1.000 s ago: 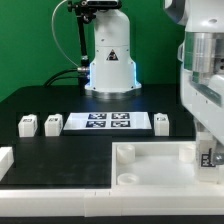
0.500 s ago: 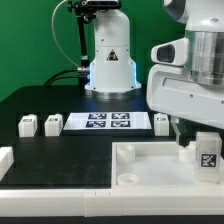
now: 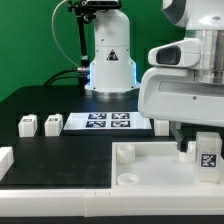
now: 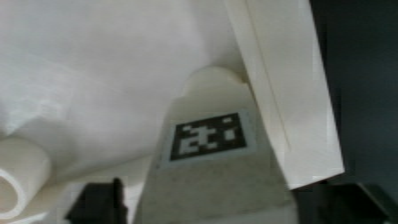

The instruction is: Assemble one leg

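Note:
My gripper (image 3: 203, 150) is open around a leg (image 3: 207, 155), a small white block with a marker tag facing out, standing at the right side of the large white tray-like piece (image 3: 150, 165). In the wrist view the leg (image 4: 214, 150) fills the space between my dark fingers (image 4: 98, 205) above the tray's white floor (image 4: 107, 70). Three more legs stand on the black table: two at the exterior view's left (image 3: 28, 124) (image 3: 52, 124) and one (image 3: 161, 122) right of the marker board, partly hidden by the arm.
The marker board (image 3: 107, 122) lies at the table's middle back. The robot base (image 3: 110, 55) stands behind it. A white part (image 3: 5, 160) lies at the exterior view's left edge. A round socket (image 3: 126, 153) shows in the tray's near-left corner.
The arm turned the open gripper around the leg at the tray's right side. In the last half second it barely moved.

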`<action>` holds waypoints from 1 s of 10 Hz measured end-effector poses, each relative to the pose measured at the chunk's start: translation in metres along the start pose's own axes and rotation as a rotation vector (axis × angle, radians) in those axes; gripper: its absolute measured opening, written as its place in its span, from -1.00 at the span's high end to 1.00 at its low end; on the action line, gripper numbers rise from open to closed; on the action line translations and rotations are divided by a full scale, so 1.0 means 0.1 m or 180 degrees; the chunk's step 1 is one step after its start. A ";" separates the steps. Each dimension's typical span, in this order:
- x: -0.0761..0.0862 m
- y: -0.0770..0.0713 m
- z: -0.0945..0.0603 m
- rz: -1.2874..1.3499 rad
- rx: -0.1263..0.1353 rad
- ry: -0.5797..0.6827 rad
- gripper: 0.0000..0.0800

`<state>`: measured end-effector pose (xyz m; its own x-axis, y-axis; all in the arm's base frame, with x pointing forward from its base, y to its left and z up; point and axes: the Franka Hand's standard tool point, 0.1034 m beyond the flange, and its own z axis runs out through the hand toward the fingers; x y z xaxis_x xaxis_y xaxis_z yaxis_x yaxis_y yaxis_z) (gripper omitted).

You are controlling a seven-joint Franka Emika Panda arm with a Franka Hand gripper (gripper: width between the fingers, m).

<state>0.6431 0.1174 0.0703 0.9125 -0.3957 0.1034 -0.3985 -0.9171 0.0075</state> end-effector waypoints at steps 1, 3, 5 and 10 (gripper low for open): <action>-0.01 0.00 0.00 0.0366 0.0003 -0.0004 0.13; 0.00 0.01 0.01 0.1116 -0.0011 -0.0027 0.27; 0.00 0.02 0.02 0.2358 -0.0172 -0.0075 0.27; -0.06 0.05 0.02 0.4405 -0.0061 0.0090 0.27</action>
<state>0.6354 0.1152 0.0674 -0.2250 -0.9727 0.0577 -0.9704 0.2183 -0.1033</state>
